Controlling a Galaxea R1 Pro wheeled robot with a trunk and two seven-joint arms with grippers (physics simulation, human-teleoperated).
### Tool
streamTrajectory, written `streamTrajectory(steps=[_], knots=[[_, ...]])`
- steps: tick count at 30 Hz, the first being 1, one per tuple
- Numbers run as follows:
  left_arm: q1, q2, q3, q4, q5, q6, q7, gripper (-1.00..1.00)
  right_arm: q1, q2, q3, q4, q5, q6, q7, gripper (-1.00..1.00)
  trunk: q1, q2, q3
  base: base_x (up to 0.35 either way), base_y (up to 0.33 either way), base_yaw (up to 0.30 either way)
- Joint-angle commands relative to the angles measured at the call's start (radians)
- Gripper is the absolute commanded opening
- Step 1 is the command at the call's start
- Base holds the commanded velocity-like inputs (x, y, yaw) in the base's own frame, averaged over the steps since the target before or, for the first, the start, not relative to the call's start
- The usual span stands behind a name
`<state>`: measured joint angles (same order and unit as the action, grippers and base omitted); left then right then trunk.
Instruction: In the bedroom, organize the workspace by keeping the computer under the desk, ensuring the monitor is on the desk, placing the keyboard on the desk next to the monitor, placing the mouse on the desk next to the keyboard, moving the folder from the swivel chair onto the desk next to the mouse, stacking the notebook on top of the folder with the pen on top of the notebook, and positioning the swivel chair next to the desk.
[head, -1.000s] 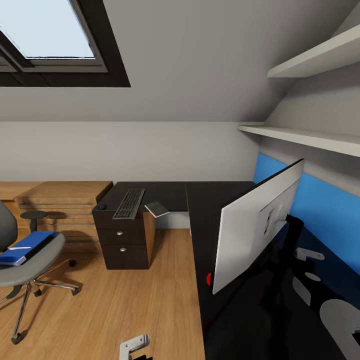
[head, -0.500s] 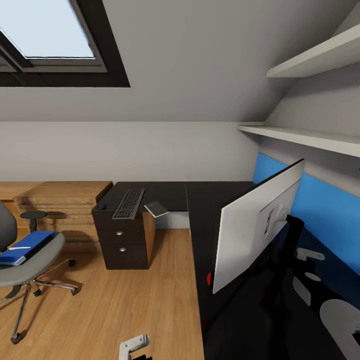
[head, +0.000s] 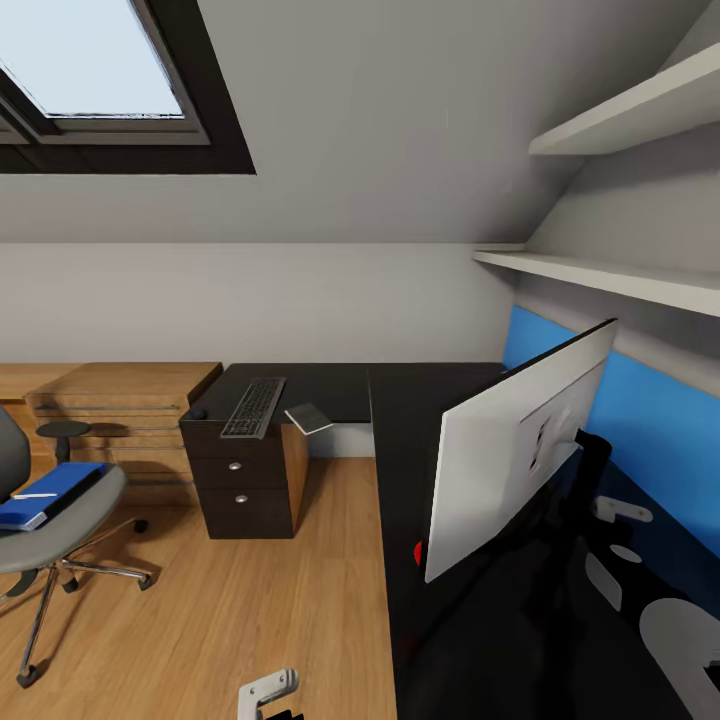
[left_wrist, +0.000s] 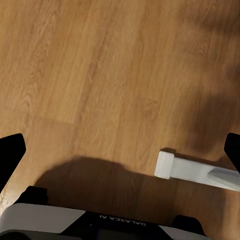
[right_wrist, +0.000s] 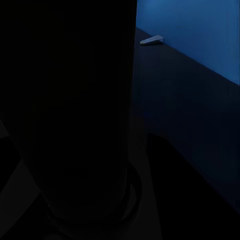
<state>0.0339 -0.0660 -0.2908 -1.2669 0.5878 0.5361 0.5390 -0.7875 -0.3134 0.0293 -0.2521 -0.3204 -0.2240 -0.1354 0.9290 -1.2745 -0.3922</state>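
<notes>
Left gripper fingers spread wide over bare wood floor. Right gripper state can't tell; its view is dark, close against the monitor stand on the desk. Farther off: folder on swivel chair, then keyboard at the desk's far end.

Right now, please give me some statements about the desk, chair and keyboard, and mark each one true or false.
1. The folder lies on the swivel chair seat. True.
2. The keyboard lies on the floor. False: it lies on the desk.
3. The monitor shows its light back to the head camera. True.
4. The folder is red. False: it is blue.
</notes>
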Motion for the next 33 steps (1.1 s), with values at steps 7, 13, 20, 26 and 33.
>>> streamTrajectory(steps=[7, 13, 20, 26, 33], knots=[[0.0, 0.0, 0.001, -0.002, 0.01, 0.001, 0.01, 1.0, 0.001, -0.001, 0.03, 0.002, 0.006, -0.006, -0.033, -1.0, 0.0, 0.0, -0.001, 0.0, 0.0, 0.0], [0.0, 0.0, 0.002, -0.003, 0.01, -0.001, 0.011, 1.0, 0.001, -0.002, 0.03, 0.003, 0.006, -0.007, -0.032, -1.0, 0.0, 0.0, -0.001, 0.0, 0.0, 0.0], [0.0, 0.0, 0.002, -0.003, 0.01, 0.0, 0.011, 1.0, 0.001, -0.003, 0.029, 0.004, 0.006, -0.006, -0.033, 1.0, 0.0, 0.0, -0.001, 0.0, 0.0, 0.0], [0.0, 0.0, 0.002, -0.002, 0.01, 0.001, 0.01, 1.0, 0.001, -0.003, 0.029, 0.004, 0.006, -0.006, -0.032, 1.0, 0.0, 0.0, -0.001, -0.003, 0.0, 0.0], [0.0, 0.0, 0.002, -0.002, 0.01, 0.001, 0.01, 1.0, 0.001, -0.003, 0.03, 0.004, 0.006, -0.006, -0.029, 1.0, 0.0, 0.0, -0.001, -0.233, 0.0, 0.0]])
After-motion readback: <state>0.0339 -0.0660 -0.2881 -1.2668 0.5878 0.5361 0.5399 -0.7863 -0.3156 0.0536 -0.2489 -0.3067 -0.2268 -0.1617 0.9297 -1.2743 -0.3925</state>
